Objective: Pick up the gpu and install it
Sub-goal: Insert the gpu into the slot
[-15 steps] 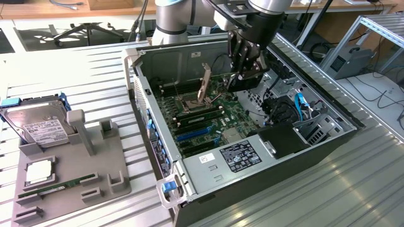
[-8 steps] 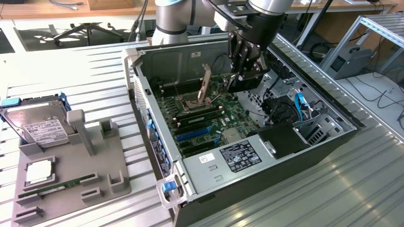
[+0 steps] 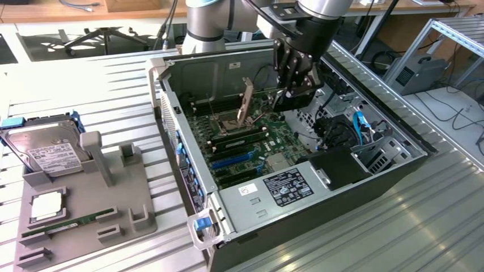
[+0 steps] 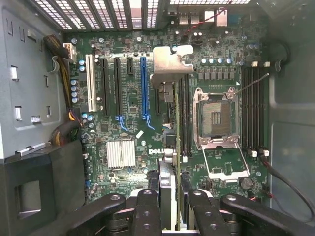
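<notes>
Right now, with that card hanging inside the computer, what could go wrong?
The hand holds the gpu edge-on above the motherboard. It could settle off its slot and jam. Its silver bracket might catch the case's rear wall. The open CPU socket lies close beside it, easily struck.

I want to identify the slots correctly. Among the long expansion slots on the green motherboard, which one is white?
The white expansion slot is the outermost of the row, nearest the dark case wall. Its neighbours are black, and another one further along is blue.
</notes>
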### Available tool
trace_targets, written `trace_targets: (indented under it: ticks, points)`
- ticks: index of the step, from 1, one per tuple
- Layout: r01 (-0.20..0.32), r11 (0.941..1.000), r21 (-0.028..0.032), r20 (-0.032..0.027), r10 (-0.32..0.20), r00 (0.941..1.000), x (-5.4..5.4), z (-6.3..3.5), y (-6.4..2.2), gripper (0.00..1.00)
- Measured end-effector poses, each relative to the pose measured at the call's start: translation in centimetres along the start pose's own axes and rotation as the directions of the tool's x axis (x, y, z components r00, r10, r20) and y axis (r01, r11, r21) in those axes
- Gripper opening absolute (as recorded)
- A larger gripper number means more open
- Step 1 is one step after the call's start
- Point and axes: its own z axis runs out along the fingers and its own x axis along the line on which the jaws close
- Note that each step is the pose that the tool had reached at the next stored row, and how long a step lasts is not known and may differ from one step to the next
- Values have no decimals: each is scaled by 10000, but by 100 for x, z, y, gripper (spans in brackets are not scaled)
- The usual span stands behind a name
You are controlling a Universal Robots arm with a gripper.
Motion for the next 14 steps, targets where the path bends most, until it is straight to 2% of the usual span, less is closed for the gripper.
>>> trace_targets:
  ticks: [14]
  points:
    - [0, 10000, 0, 0, 0, 10000, 34, 17, 0, 27]
